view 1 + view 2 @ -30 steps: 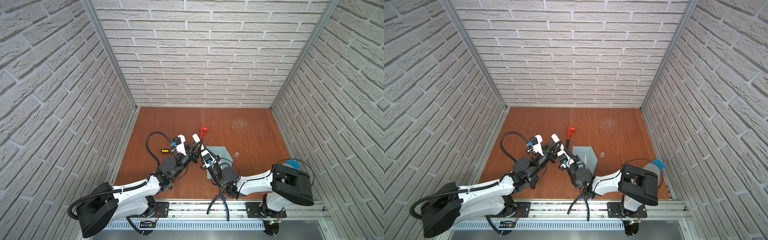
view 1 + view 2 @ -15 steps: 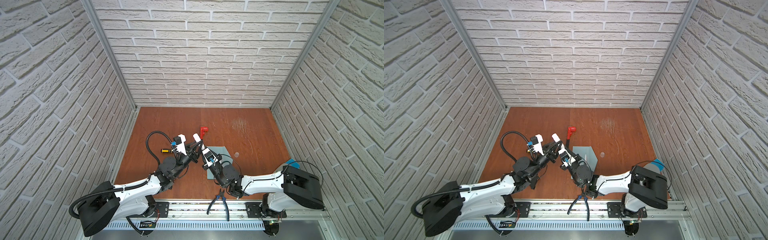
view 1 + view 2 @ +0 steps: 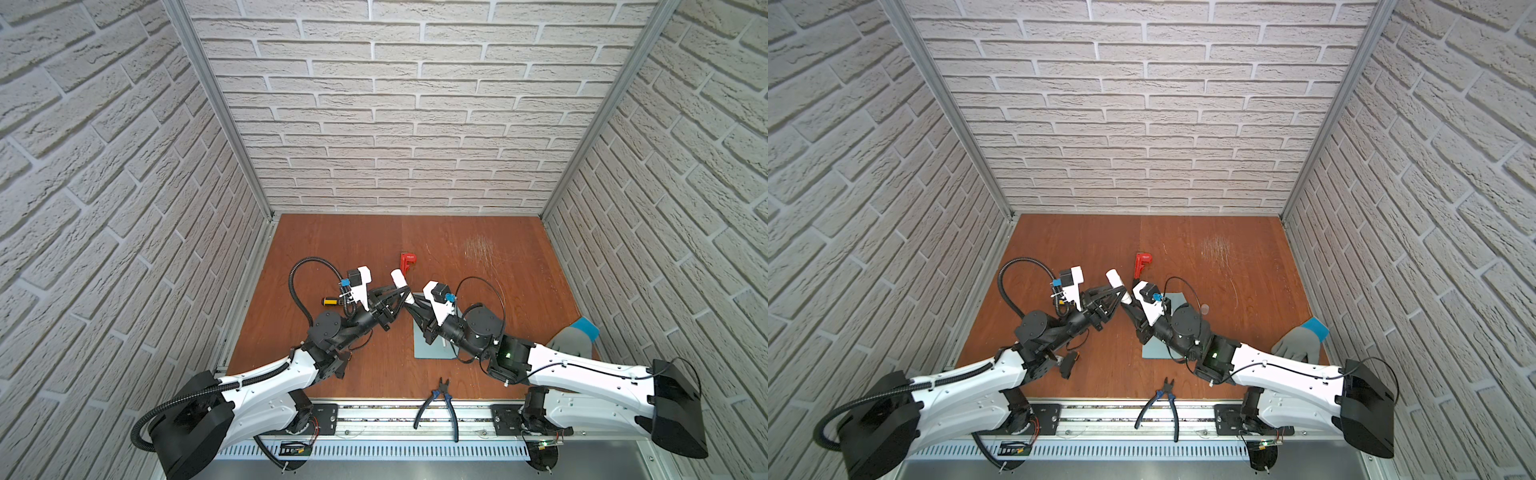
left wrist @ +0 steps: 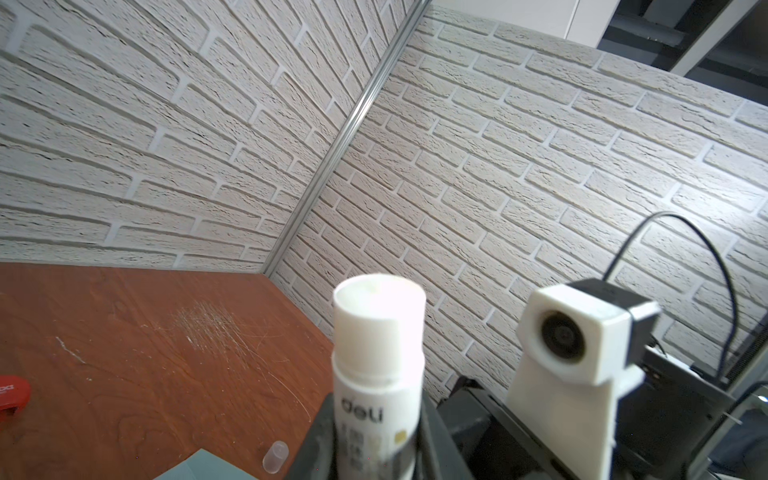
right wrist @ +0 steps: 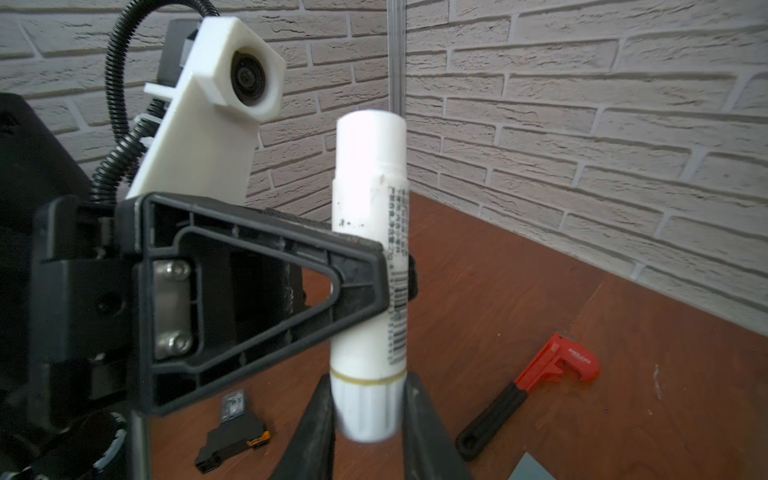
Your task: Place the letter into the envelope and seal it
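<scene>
Right wrist view: glue stick [image 5: 370,257] stands nearly upright, left gripper [image 5: 397,278] clamped at its middle, right gripper [image 5: 368,415] pinching its base. Envelope [image 3: 426,351] lies flat below the right gripper, toward the tabletop's [image 3: 353,249] front edge; letter not visible.

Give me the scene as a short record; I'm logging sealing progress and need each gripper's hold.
glue stick: uncapped, held above the table
left gripper: shut on the glue stick body
right gripper: shut on the glue stick base
cap: clear, lying on the table beside the envelope
envelope: flat on the table, partly under the right arm
letter: not visible
</scene>
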You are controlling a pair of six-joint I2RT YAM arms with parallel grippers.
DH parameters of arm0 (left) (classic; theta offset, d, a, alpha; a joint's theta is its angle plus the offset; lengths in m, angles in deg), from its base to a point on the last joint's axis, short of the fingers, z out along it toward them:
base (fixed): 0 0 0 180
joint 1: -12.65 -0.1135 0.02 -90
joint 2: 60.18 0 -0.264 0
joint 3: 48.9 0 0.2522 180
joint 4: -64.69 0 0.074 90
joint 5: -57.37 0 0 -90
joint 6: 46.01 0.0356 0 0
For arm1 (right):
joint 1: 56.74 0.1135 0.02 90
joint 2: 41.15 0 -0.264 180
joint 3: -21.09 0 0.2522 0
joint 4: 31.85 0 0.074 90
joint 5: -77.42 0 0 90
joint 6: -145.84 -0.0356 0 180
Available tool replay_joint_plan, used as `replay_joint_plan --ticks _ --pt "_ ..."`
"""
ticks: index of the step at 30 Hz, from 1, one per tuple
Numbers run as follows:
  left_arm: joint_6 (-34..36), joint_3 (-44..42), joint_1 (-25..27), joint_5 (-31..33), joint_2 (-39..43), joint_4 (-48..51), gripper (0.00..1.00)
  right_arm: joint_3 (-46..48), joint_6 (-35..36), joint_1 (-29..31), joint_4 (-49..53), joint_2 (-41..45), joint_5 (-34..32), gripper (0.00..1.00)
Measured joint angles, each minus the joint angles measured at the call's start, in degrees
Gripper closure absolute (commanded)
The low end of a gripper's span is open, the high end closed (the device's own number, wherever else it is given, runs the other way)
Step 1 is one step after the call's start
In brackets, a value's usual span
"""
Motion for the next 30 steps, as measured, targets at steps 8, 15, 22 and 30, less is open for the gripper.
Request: replay_joint_plan --ticks 8,15,22,30 --pt "-1.2 0.0 0.0 -7.3 1.2 0.3 1.0 -0.8 -7.0 -3.9 8.9 5.6 12.9 0.94" --pt "-1.2 0.0 0.0 -9.8 1.6 0.3 1.0 -3.7 -8.9 -6.3 15.3 6.0 20.2 0.94" --pt "-1.3 0.0 0.0 -11.3 1.6 0.2 1.0 -4.9 -9.2 -7.5 18.1 6.0 23.9 0.92" --pt "-1.3 0.0 0.1 -11.5 1.6 1.0 1.0 -5.3 -8.4 -7.7 19.2 6.0 24.0 0.54"
